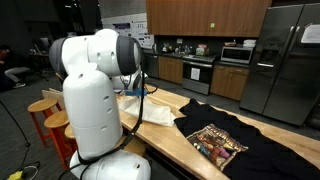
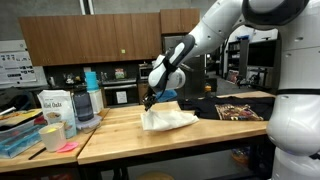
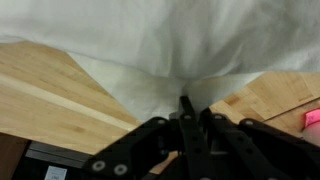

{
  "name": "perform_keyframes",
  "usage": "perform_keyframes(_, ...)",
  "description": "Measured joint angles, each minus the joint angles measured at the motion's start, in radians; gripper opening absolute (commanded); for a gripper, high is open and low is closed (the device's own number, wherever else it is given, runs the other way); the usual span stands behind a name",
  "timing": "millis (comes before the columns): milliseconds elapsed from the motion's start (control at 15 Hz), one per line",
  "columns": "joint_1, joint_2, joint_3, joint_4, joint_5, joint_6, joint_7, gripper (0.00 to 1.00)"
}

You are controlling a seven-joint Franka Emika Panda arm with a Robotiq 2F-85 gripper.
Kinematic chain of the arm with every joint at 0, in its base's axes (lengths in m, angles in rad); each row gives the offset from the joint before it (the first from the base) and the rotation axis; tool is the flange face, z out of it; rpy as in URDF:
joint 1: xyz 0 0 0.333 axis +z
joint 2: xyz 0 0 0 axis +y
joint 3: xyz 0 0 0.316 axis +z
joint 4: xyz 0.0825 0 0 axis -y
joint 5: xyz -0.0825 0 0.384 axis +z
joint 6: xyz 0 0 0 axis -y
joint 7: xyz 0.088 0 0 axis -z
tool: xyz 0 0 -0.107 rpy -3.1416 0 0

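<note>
A white cloth lies crumpled on the wooden table. One part of it is pulled up into a peak. My gripper is shut on that peak, just above the table. In the wrist view the cloth fills the upper part of the picture, and my gripper has its black fingers pinched together on a fold of it. In an exterior view the cloth shows beside the robot's white body, which hides most of the gripper.
A black T-shirt with a coloured print lies flat on the table past the cloth, also seen as the T-shirt. Jars, a blue bottle and a pink note sit at one table end. Wooden stools stand alongside.
</note>
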Motion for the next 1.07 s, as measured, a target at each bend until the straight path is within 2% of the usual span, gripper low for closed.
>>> perform_keyframes(200, -0.016, -0.123, -0.01, -0.055, 0.124, -0.04, -0.109, 0.02)
perform_keyframes(400, -0.013, -0.231, -0.067, -0.084, 0.204, -0.121, -0.2, 0.02)
perform_keyframes(733, -0.003, -0.341, -0.23, -0.098, 0.206, -0.239, -0.254, 0.02)
perform_keyframes(1067, -0.018, -0.354, -0.36, -0.091, 0.205, -0.31, -0.298, 0.02)
